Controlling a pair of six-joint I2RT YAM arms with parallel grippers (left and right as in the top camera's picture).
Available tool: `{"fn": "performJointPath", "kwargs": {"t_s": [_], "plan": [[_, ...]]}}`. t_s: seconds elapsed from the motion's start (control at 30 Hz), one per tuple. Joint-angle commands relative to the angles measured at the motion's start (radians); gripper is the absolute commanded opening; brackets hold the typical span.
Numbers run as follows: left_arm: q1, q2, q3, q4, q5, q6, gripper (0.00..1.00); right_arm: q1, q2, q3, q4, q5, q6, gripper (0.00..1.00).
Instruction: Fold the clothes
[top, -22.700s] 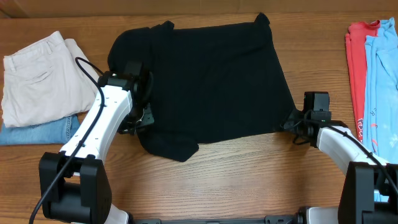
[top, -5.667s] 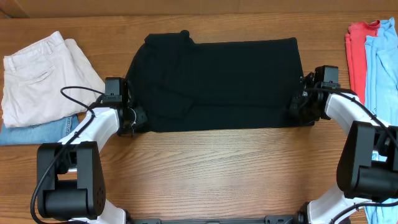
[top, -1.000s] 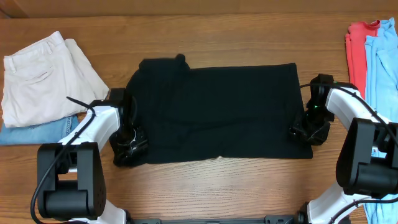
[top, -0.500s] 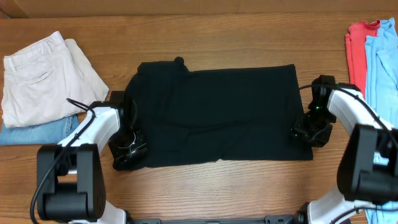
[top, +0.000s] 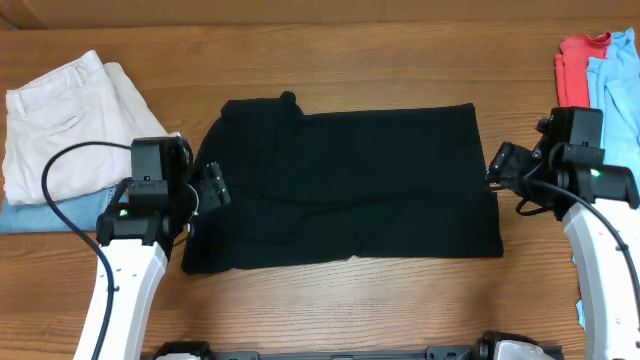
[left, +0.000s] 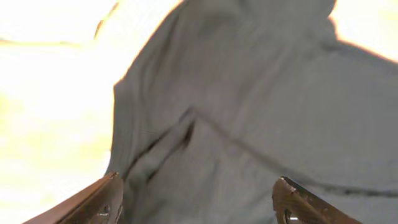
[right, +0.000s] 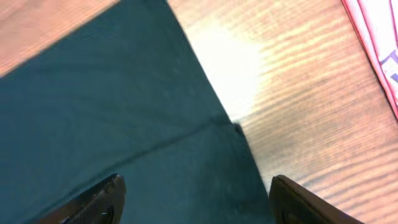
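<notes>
— So, how does the plain black soft-fabric shirt (top: 350, 185) look?
— Folded into a wide, lightly creased rectangle, flat on the middle of the brown wooden table (top: 400, 60).
— Grippers?
— The left gripper (top: 212, 186) and right gripper (top: 497, 164) are both spread and empty, at its side edges.

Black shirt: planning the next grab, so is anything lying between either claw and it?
Nothing visible does. The plain black soft-fabric shirt lies uncovered; the left claw and right claw, both open, hang at its side edges.
</notes>
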Motion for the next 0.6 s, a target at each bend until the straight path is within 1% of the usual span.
{"fn": "performJointPath", "kwargs": {"t_s": [0.0,0.13,0.3,0.43,0.57], "plan": [[0.013,0.047,0.069,0.012,-0.013,0.105,0.8,-0.006,-0.008,0.004,0.0,-0.048,-0.033,0.78],[0.038,0.201,0.237,-0.005,-0.001,0.194,0.84,-0.006,-0.007,0.004,0.001,-0.048,-0.033,0.78],[0.081,0.441,0.465,-0.027,0.073,0.233,0.85,-0.006,-0.007,0.004,-0.004,-0.048,-0.039,0.78],[0.095,0.629,0.62,-0.011,0.158,0.287,0.84,-0.006,-0.007,0.004,-0.008,-0.048,-0.052,0.78],[0.093,0.808,0.749,0.025,0.244,0.358,0.79,-0.006,-0.007,0.004,-0.011,-0.043,-0.06,0.78]]}}
